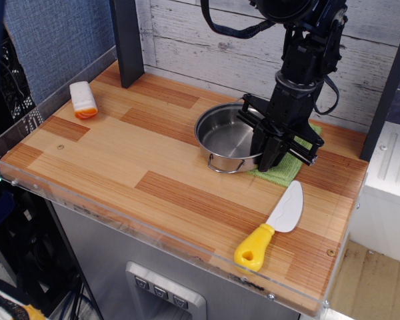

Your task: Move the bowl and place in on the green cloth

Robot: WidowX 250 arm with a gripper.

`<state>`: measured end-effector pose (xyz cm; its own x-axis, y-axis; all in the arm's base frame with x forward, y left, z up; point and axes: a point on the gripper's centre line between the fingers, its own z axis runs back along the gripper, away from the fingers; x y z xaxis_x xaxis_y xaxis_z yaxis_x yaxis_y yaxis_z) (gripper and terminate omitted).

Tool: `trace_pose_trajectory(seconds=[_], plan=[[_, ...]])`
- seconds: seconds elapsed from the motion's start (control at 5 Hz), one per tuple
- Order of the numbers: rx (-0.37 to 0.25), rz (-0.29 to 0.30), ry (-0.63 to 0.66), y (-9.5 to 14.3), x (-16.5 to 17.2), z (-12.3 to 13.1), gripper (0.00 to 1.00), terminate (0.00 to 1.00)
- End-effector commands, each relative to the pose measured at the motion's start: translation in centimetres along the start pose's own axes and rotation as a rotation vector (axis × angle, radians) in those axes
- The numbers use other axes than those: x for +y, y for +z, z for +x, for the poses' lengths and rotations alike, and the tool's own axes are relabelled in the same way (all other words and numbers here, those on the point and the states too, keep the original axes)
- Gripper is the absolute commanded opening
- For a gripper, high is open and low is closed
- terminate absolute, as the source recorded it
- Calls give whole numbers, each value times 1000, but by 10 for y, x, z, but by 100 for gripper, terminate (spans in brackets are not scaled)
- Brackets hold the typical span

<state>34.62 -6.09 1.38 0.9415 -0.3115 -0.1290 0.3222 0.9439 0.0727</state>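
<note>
The shiny steel bowl (227, 135) sits low at the back right of the wooden table, with a wire loop handle facing the front. It covers the left part of the green cloth (285, 171). Only the cloth's front right corner and a sliver behind the arm show. My black gripper (267, 159) comes down from above and is shut on the bowl's right rim, over the cloth.
A toy knife (275, 222) with a yellow handle and white blade lies in front of the cloth, near the front right edge. An orange and white block (83, 99) lies at the far left. A dark post (127, 40) stands at the back. A clear rim (120, 217) lines the table's front.
</note>
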Motion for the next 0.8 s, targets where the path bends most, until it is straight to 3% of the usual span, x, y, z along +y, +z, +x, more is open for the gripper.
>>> trace_pose_trajectory(seconds=[0.0, 0.2, 0.6], plan=[[-112, 8, -35, 34, -8, -16, 0, 0], [-106, -14, -50, 36, -7, -19, 100, 0], [-131, -24, -37, 50, 0, -25, 100, 0]])
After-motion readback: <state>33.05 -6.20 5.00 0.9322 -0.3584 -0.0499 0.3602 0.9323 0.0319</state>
